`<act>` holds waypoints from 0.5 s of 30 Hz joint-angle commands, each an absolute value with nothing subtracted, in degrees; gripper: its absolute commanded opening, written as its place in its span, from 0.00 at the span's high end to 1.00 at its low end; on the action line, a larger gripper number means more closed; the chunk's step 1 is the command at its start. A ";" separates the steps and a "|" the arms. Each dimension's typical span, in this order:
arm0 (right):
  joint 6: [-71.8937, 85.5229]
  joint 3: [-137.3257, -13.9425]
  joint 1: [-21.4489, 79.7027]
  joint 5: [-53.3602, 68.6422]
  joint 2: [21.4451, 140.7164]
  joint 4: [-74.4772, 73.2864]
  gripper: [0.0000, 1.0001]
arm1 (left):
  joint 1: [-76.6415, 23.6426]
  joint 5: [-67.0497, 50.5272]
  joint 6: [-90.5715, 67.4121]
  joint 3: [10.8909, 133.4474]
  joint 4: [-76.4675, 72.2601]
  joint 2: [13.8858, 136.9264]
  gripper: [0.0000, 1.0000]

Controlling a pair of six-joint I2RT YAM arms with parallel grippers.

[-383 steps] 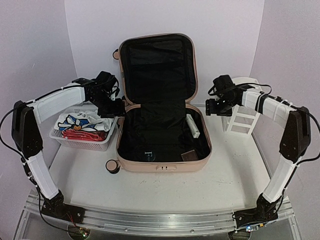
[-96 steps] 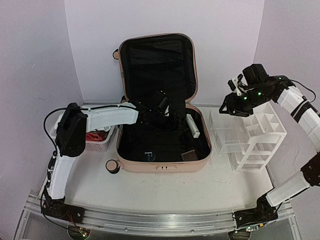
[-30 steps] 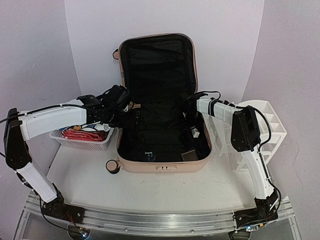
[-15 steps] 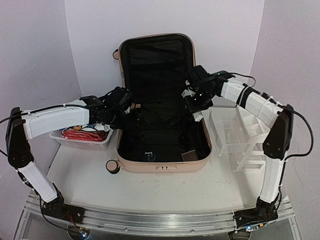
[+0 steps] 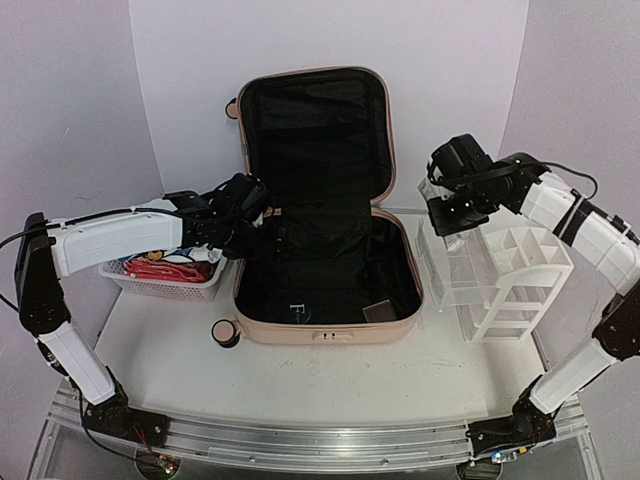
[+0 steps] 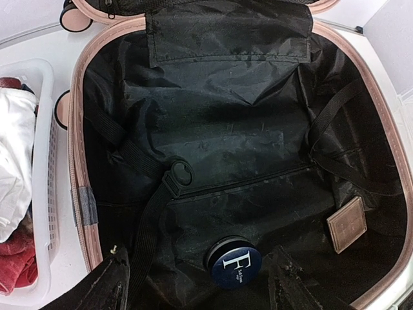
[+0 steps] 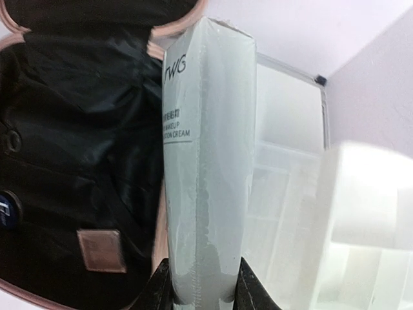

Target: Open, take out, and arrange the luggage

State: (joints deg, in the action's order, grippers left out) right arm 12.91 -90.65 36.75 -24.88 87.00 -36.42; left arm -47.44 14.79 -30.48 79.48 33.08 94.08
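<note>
The peach-pink luggage (image 5: 325, 335) lies open on the table with its lid upright and its black lining showing. Inside lie a round navy tin with a white F (image 6: 234, 263) and a small brown square case (image 6: 346, 224). My left gripper (image 6: 200, 284) hovers open over the luggage's left rear part, above the tin and holding nothing. My right gripper (image 7: 205, 284) is shut on a long pale green cream box (image 7: 206, 161). It holds the box in the air above the gap between the luggage's right rim and the white drawer organizer (image 5: 510, 270).
A white mesh basket (image 5: 160, 285) with white and red clothes stands left of the luggage, under my left arm. A clear plastic compartment (image 5: 450, 270) sits against the organizer's left side. A caster wheel (image 5: 227, 333) sticks out at the luggage's front left corner.
My right gripper has lifted the cream box out of the luggage and carried it right and up, toward the organizer. The left arm has hardly moved.
</note>
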 commanded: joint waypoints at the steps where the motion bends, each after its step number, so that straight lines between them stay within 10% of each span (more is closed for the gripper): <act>1: 13.91 -84.08 33.49 -28.05 82.70 -37.95 0.73 | -47.20 14.37 -31.42 82.09 32.44 94.13 0.25; 11: 15.27 -78.58 29.82 -24.47 84.87 -38.06 0.73 | -47.22 13.49 -31.68 82.19 32.53 94.39 0.26; 15: 15.28 -78.71 29.63 -22.41 86.90 -38.01 0.58 | -47.22 13.74 -31.53 81.86 32.53 94.00 0.26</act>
